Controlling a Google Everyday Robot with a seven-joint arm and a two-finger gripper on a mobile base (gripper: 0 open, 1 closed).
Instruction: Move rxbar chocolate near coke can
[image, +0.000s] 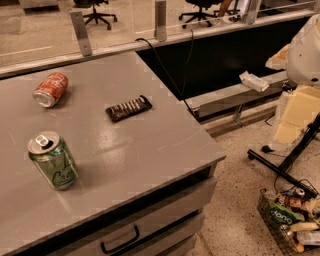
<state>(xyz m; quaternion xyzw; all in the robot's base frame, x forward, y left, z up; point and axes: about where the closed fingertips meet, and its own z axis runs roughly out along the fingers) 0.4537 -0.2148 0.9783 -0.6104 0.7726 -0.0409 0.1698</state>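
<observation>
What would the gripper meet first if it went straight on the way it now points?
The gripper, off the grey table's right side, points nearly straight down; likely the floor or the rail first, though depth is unclear.

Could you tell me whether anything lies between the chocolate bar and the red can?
Nothing visible does: only tabletop lies between the chocolate bar and the red can. The green can stands nearer the front, off that line. The claw is out of view.
</observation>
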